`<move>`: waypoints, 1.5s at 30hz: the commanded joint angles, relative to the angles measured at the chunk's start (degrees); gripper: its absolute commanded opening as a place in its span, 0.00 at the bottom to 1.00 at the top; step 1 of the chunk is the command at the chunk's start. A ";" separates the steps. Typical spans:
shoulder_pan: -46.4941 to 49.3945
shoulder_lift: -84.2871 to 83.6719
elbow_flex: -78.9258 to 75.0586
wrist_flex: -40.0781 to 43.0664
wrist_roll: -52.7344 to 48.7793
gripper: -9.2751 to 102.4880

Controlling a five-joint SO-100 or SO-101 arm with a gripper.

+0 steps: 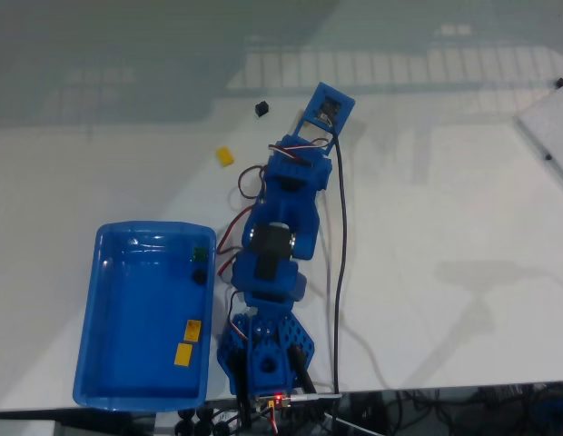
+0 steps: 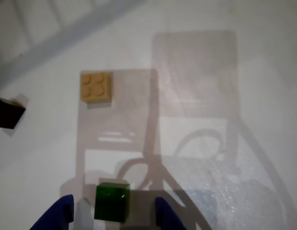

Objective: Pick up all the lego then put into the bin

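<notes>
My gripper [image 2: 113,213] stands partly open with one fingertip on each side of the green lego [image 2: 111,201], not touching it, so I can close on it, while the blue bin [image 1: 86,363] waits beside my base with several bricks inside.

The arm [image 1: 280,238] is blue printed plastic with black servo motors. Red and black wires loop along its side. A small red light [image 1: 279,398] glows on its base [image 1: 263,359].
</notes>
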 commanded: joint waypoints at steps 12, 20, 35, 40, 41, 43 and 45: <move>-2.37 -4.04 -4.75 -0.79 -0.88 0.21; -2.72 -4.57 -4.75 -0.62 -3.69 0.10; -9.40 19.25 -3.78 7.03 4.48 0.08; -23.64 42.71 -3.25 23.12 7.82 0.08; -27.16 46.41 -3.16 26.46 8.17 0.08; -34.80 52.56 -3.16 33.22 8.44 0.08; -42.80 56.78 -3.16 39.46 8.53 0.08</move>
